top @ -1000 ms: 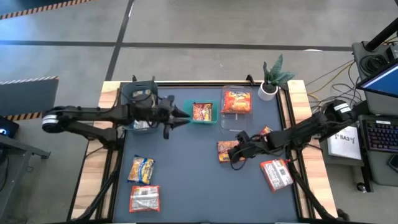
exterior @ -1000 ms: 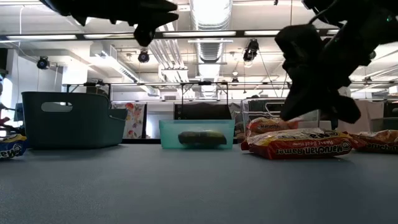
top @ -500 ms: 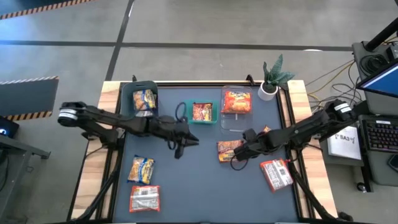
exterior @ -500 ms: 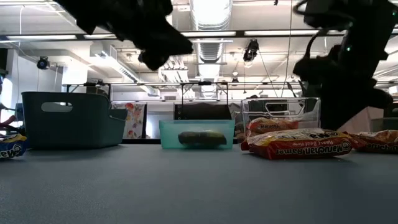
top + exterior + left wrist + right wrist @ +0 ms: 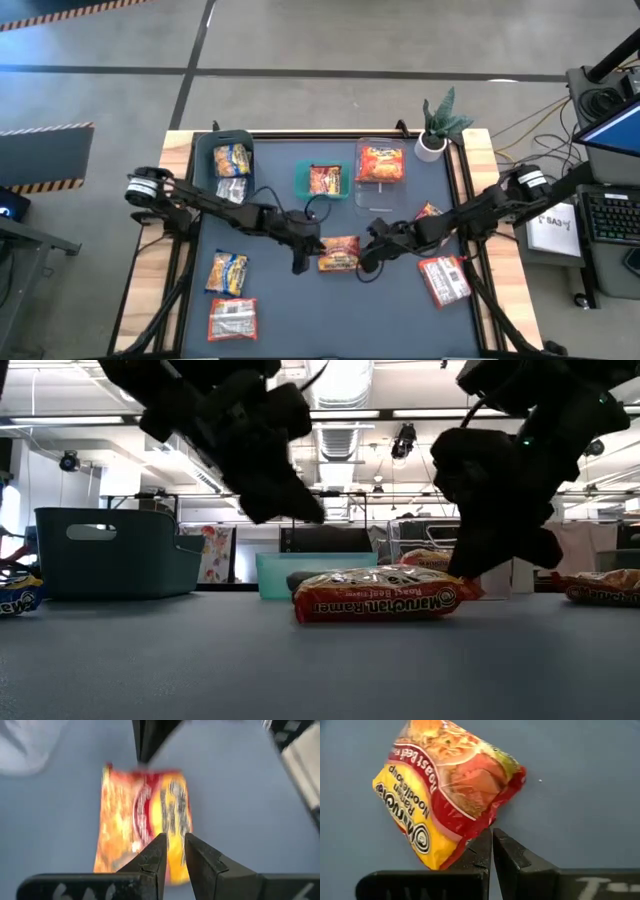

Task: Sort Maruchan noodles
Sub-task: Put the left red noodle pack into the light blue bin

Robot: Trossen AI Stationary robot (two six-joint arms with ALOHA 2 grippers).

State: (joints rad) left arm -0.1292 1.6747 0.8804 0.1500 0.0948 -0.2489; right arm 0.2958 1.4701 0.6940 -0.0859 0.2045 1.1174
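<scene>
Orange-red and yellow plastic marks the central noodle packet [image 5: 339, 254], which lies flat on the dark tabletop [image 5: 300, 310] and is taken here as the landmark. At its right edge is the right gripper [image 5: 366, 259], whose fingers are pressed fully together with nothing between them; in the right wrist view the packet [image 5: 447, 785] is seen angled away from those fingers. The left gripper [image 5: 303, 252] is held just beside the packet's left edge, its fingers [image 5: 150, 857] nearly together with a narrow gap between them and nothing held; whether it touches the packet cannot be told.

Behind the central packet, a small teal bin [image 5: 322, 180] holding one packet is found, and to that bin's right a clear bin [image 5: 380, 172] holding an orange-red packet. A dark bin [image 5: 228, 160] with packets inside is set behind and to the left, near the tabletop's rear left corner. To the right of the central packet, a red-and-white packet [image 5: 444, 280] lies near the tabletop's right edge. To the left, a yellow-and-blue packet [image 5: 227, 272] and a red-and-grey packet [image 5: 233, 319] lie near the front left corner. Bare tabletop is left open in front of the central packet as far as the front edge.
</scene>
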